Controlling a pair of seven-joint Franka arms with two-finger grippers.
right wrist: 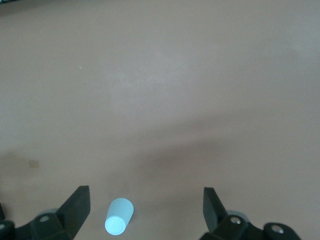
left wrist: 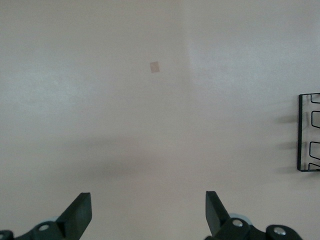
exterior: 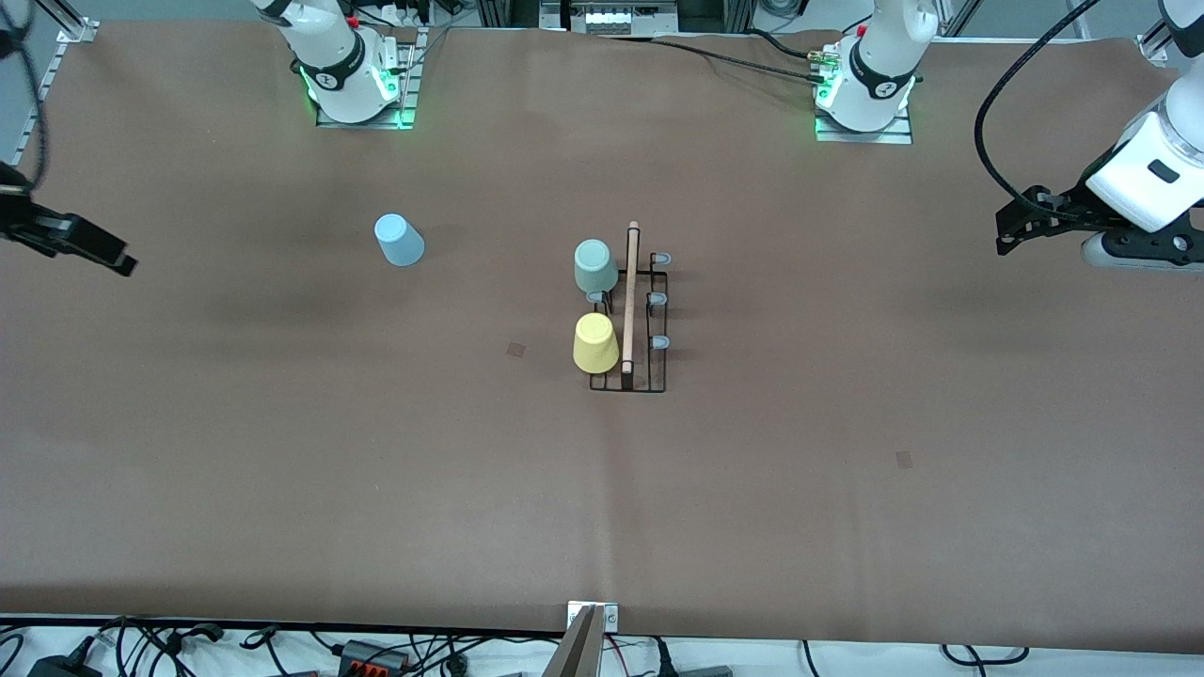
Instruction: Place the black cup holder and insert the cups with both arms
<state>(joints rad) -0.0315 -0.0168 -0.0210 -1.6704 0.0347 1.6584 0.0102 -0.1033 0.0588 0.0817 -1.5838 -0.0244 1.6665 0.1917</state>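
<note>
**Cup rack at table centre, two cups mounted, one loose; both grippers empty at the table ends**

Item 1. Black cup holder (exterior: 628, 324): thin wire rack with a rectangular base, standing near the middle of the table. A light wooden rod handle (exterior: 630, 296) runs along its top. The grey-tipped pegs on the side toward the left arm's end are bare. Part of the wire base also shows at the edge of the left wrist view (left wrist: 308, 132).

Item 2. Grey-green cup (exterior: 594, 266): mouth down on a peg on the rack's side toward the right arm's end, at the end of the rack farther from the front camera.

Item 3. Yellow cup (exterior: 595, 342): mouth down on the same side of the rack, nearer to the front camera than the grey-green cup. A bare peg shows between the two.

Item 4. Light blue cup (exterior: 400, 240): off the rack, standing mouth down on the brown table cover, well apart from the rack toward the right arm's end. It shows between the fingers in the right wrist view (right wrist: 119, 216), lower than the fingers and untouched by them.

Item 5. Right gripper (right wrist: 145, 210): in the air over the table edge at the right arm's end, fingers spread wide, holding nothing, well apart from the blue cup.

Item 6. Left gripper (left wrist: 148, 212): in the air over the table at the left arm's end, fingers spread wide, holding nothing, well apart from the rack. Bare table cover lies between its fingers.
</note>
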